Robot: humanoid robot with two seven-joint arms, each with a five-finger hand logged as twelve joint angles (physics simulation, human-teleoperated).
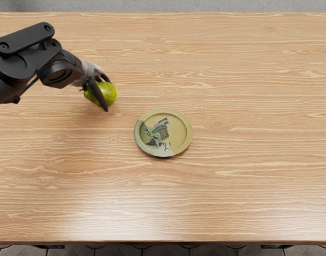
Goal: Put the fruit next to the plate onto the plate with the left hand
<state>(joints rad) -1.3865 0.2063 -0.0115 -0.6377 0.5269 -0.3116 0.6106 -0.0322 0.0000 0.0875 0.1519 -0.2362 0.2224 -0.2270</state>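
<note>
A green pear-like fruit [105, 93] sits at the left of the wooden table, up and to the left of the plate. My left hand [96, 88] comes in from the left edge on a black arm, its dark fingers curled around the fruit. An olive-rimmed round plate [184, 120] with a grey-green picture in its middle lies near the table's centre and holds nothing. About a hand's width of bare wood separates fruit and plate. The right arm does not show.
The wooden table [248, 69] fills the view. Its far edge runs along the top and its near edge along the bottom, with floor tiles below.
</note>
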